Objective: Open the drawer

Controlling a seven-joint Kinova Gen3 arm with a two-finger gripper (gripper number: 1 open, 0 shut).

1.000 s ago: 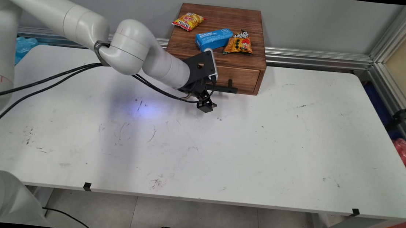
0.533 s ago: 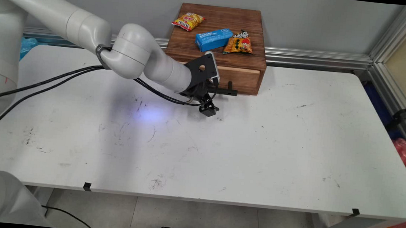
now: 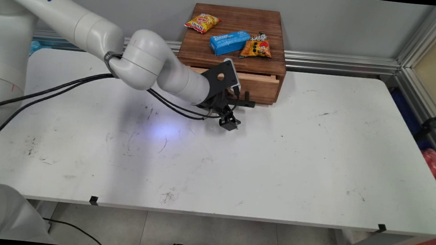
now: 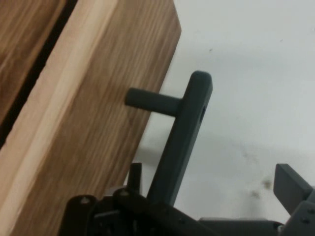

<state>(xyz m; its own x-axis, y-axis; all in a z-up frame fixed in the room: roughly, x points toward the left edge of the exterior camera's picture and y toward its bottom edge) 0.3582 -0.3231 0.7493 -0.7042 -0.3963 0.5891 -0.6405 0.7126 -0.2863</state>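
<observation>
A small wooden cabinet [image 3: 243,18] stands at the back of the white table [image 3: 317,155], its drawer [image 3: 258,87] pulled out a little. My gripper [image 3: 229,122] is at the drawer's dark T-shaped handle [image 3: 246,100]. In the hand view the handle [image 4: 189,132] runs down between the fingers of my open gripper [image 4: 211,173]. One fingertip [image 4: 134,171] sits between the handle and the drawer front [image 4: 83,137]. The other finger [image 4: 290,184] stands well clear on the far side. The handle's lower end is hidden behind the gripper's linkage.
On the cabinet's top lie a yellow snack bag [image 3: 202,22], a blue box [image 3: 229,41] and an orange snack bag [image 3: 257,46]. Black cables [image 3: 67,83] hang from the arm over the table's left half. An aluminium rail [image 3: 337,62] runs along the wall.
The gripper has moved toward the table's near side and slightly right. The handle came with it, and the drawer has slid out from shut to slightly ajar.
</observation>
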